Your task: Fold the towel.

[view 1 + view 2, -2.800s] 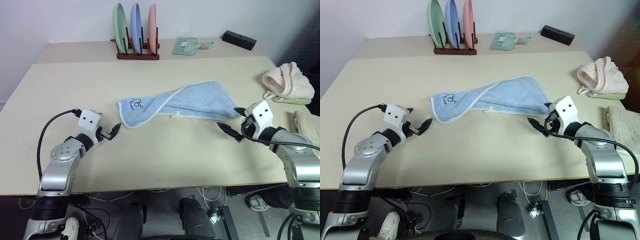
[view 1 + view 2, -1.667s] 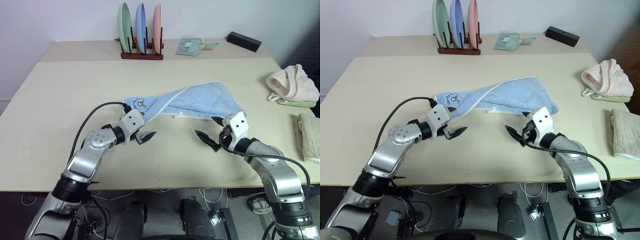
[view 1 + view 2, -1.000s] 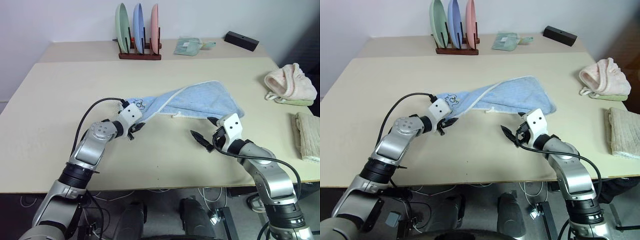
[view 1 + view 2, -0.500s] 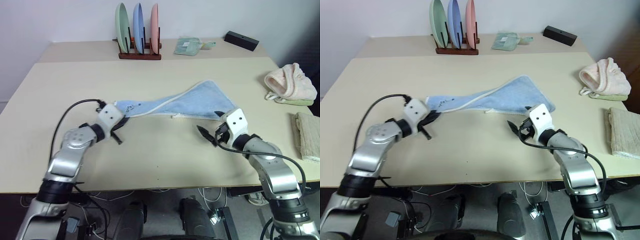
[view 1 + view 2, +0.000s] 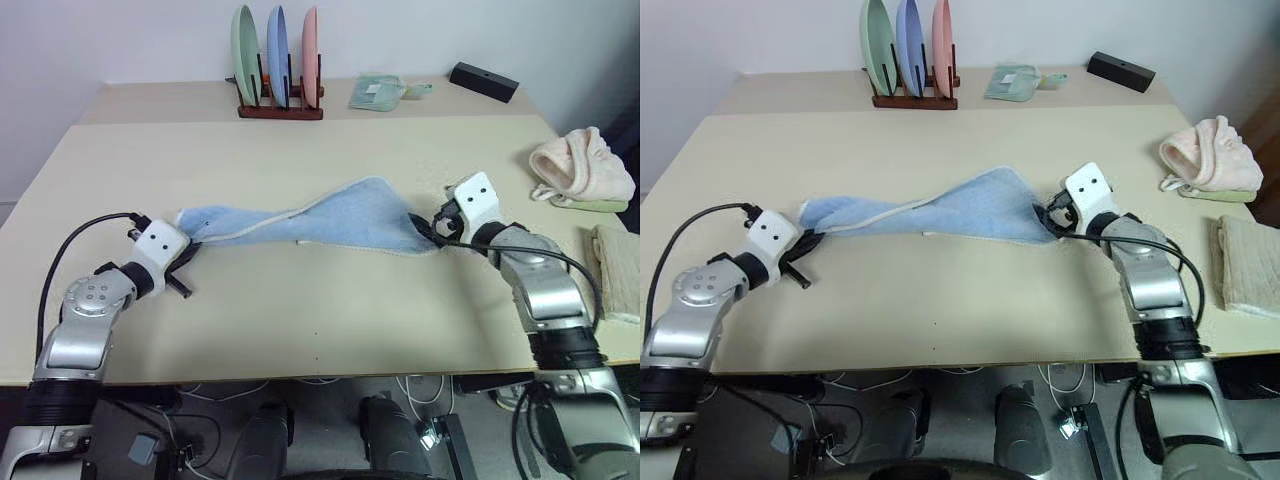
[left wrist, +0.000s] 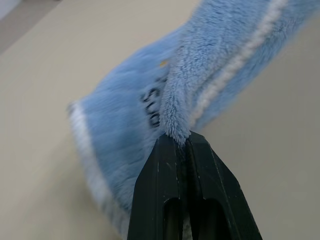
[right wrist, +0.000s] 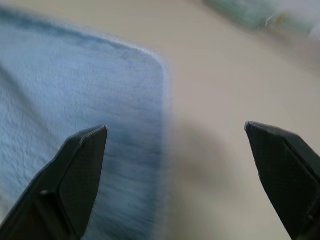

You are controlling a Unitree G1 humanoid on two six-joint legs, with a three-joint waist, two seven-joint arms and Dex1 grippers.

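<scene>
Towel [image 5: 330, 218] stretched across table [image 5: 330, 310] — left gripper [image 6: 186, 145] pinched on logo corner, right gripper [image 7: 175, 140] spread wide at opposite corner.

Bright even indoor light, soft shadows, right wrist view motion-blurred, others sharp

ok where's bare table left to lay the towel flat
The near strip between the towel and the table front edge is bare, as is the band between towel and plate rack. The right edge is crowded: pink bundle, beige cloth.
</scene>
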